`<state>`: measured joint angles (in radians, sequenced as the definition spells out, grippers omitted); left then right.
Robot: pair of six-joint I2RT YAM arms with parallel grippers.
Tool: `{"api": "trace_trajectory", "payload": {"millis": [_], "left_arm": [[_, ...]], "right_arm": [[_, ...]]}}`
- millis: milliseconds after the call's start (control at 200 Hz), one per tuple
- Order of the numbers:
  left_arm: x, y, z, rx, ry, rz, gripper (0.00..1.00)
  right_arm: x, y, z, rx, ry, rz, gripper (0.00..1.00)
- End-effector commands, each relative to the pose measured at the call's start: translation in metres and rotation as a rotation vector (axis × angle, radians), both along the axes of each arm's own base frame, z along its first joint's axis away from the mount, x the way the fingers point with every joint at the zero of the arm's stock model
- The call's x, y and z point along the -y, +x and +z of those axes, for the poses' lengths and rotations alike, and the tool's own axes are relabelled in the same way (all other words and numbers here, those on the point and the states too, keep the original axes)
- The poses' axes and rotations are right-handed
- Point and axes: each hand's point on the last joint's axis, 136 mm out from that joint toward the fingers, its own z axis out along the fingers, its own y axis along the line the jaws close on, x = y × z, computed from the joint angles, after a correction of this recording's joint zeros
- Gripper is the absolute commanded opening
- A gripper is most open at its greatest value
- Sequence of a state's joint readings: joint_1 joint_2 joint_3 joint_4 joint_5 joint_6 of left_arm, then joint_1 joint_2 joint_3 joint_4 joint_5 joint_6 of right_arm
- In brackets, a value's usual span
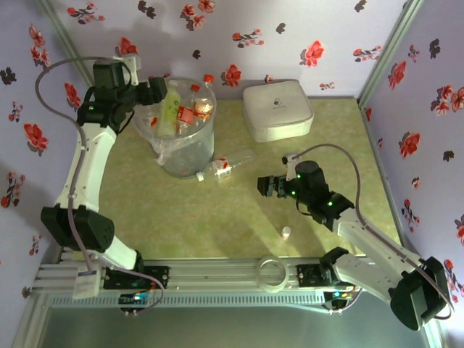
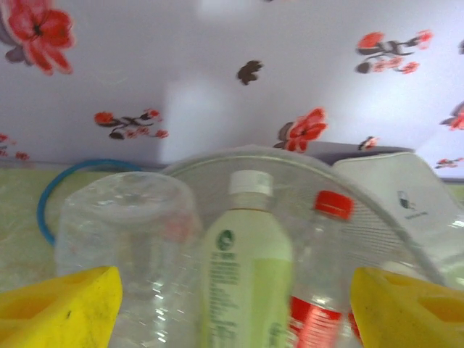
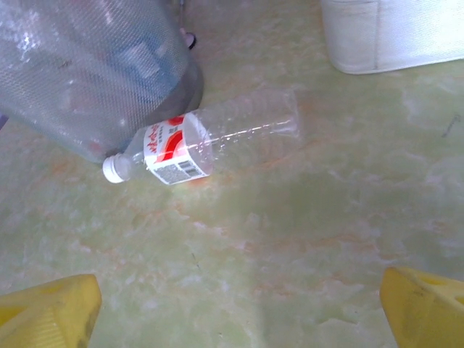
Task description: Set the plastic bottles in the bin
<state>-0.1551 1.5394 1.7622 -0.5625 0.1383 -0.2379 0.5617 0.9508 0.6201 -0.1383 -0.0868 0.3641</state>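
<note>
- a drop into the bin [image 1: 181, 161] is judged to be in hand: the left gripper [image 2: 235, 290] is held at its rim, spread wide, nothing grasped, with a green-labelled bottle [image 2: 246, 275] standing inside.
- one clear bottle [image 3: 210, 141] is left lying on the table [image 1: 217, 225], just right of the bin.
- the right gripper [image 3: 235, 308] is held wide open and empty near it; a reach and a clamp across its body are called for.
- its red-and-white label [image 3: 165, 145] cannot be read.

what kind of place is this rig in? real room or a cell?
Looks like a staged robot test cell, not a real room: floral-print wall panels box in a green tabletop, an aluminium rail runs along its near edge, and a clear bin holds plastic bottles.
</note>
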Motion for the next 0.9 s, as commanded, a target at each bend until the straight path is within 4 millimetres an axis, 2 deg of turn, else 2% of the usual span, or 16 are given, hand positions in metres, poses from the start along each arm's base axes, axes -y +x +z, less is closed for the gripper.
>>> {"api": "trace_trajectory", "payload": {"millis": [0, 115, 230, 350, 410, 530, 690, 785, 895], "left_arm": [[0.021, -0.033, 0.029, 0.074, 0.044, -0.058, 0.85], [0.049, -0.068, 0.030, 0.102, 0.129, -0.121, 0.86], [0.099, -0.106, 0.022, 0.107, 0.299, -0.257, 0.87], [0.155, -0.136, -0.006, 0.061, 0.456, -0.418, 0.88], [0.179, -0.144, -0.024, 0.043, 0.528, -0.474, 0.89], [0.220, -0.147, -0.075, -0.032, 0.610, -0.560, 0.92], [0.269, -0.148, -0.139, -0.109, 0.662, -0.656, 0.96], [0.287, -0.138, -0.177, -0.156, 0.679, -0.682, 1.00], [0.295, -0.123, -0.218, -0.230, 0.728, -0.685, 1.00]], "right_arm": [[0.007, 0.014, 0.022, -0.013, 0.050, -0.117, 0.99], [0.021, 0.018, 0.024, -0.064, 0.029, -0.219, 0.99], [0.038, 0.024, 0.026, -0.060, 0.031, -0.303, 0.99], [0.060, 0.033, 0.031, -0.058, 0.087, -0.406, 0.99], [0.072, 0.034, 0.032, -0.070, 0.113, -0.449, 0.99], [0.093, 0.030, 0.035, -0.088, 0.143, -0.503, 0.99], [0.118, 0.013, 0.036, -0.080, 0.139, -0.561, 0.99], [0.126, 0.006, 0.035, -0.073, 0.145, -0.579, 0.99], [0.129, 0.000, 0.032, -0.085, 0.145, -0.582, 0.99]]}}
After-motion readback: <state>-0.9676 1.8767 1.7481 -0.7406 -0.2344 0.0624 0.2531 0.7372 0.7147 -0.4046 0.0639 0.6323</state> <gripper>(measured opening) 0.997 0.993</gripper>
